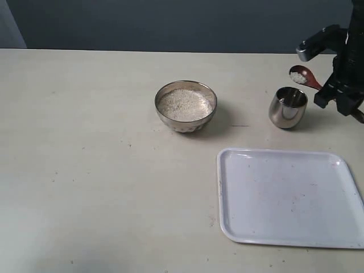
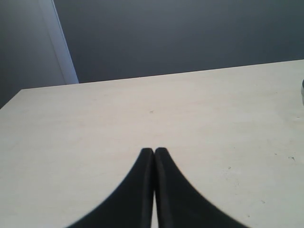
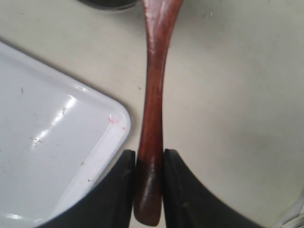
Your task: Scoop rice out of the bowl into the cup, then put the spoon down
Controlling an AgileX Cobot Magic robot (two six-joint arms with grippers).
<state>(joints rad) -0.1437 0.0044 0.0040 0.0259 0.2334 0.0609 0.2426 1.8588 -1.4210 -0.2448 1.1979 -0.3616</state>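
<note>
The steel bowl [image 1: 186, 106] stands mid-table, filled with white rice [image 1: 184, 104]. To its right stands the small steel cup [image 1: 288, 107]. Just above and behind the cup's rim hangs the head of the reddish-brown wooden spoon [image 1: 300, 76], carrying a small heap of rice. My right gripper [image 3: 149, 154] is shut on the spoon's slim handle [image 3: 153, 104] near its end, at the exterior view's right edge. My left gripper [image 2: 154, 151] is shut on nothing over bare table, out of the exterior view.
A white tray [image 1: 290, 199] lies at the front right of the table, its corner [image 3: 114, 118] beside the spoon handle in the right wrist view. The beige table [image 1: 85, 159] stretches left of the bowl.
</note>
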